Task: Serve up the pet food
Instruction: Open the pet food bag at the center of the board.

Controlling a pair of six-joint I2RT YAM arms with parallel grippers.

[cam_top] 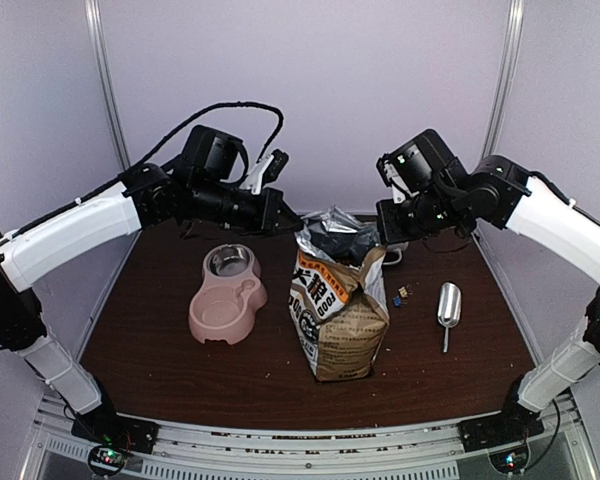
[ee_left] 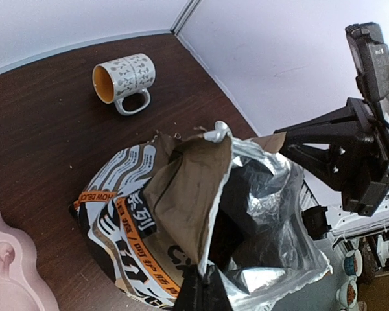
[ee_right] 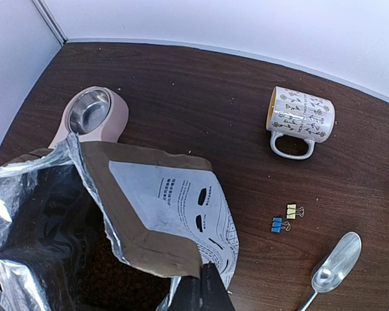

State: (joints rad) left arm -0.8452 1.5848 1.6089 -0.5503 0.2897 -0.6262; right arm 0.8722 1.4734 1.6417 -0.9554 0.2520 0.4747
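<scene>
Right wrist: my right claw (ee_right: 201, 280) clamps the bag (ee_right: 168, 194) rim; left claw (ee_left: 200, 282) likewise; dark kibble (ee_right: 117, 278) probably inside.

Inside the kraft-brown, foil-lined dog-food bag (ee_right: 162, 194), the dark brown kibble pellets (ee_right: 113, 275) show only as a dim grainy patch in the right wrist view, and the left wrist view gives only blackness there. The pink plastic double bowl (ee_left: 13, 265) is cut by the left and bottom edges of the left wrist view. The silver metal scoop (ee_right: 336, 262) loses its handle end at the bottom edge of the right wrist view.
</scene>
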